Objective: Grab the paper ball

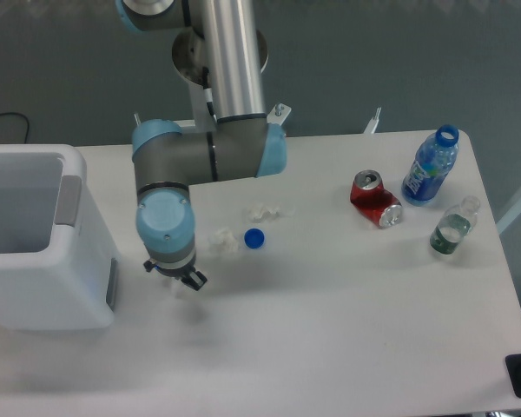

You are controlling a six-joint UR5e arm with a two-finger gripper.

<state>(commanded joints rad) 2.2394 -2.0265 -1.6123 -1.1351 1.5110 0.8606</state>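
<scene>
Two crumpled white paper wads lie on the white table. The wider one, which I take for the paper ball (270,211), lies near the centre and is about twice as wide as the blue bottle cap (254,238). A smaller wad (223,241) lies just left of the cap. My gripper (181,281) points down, left of the smaller wad and well left of the paper ball. A pale bit shows under its dark fingers; I cannot tell what it is. The wrist hides how the jaws stand.
A white bin (35,234) stands at the left edge, close to the gripper. A crushed red can (375,199), a blue bottle (431,166) and a small clear bottle (454,226) are at the right. The arm's elbow (210,152) hangs over the table's back.
</scene>
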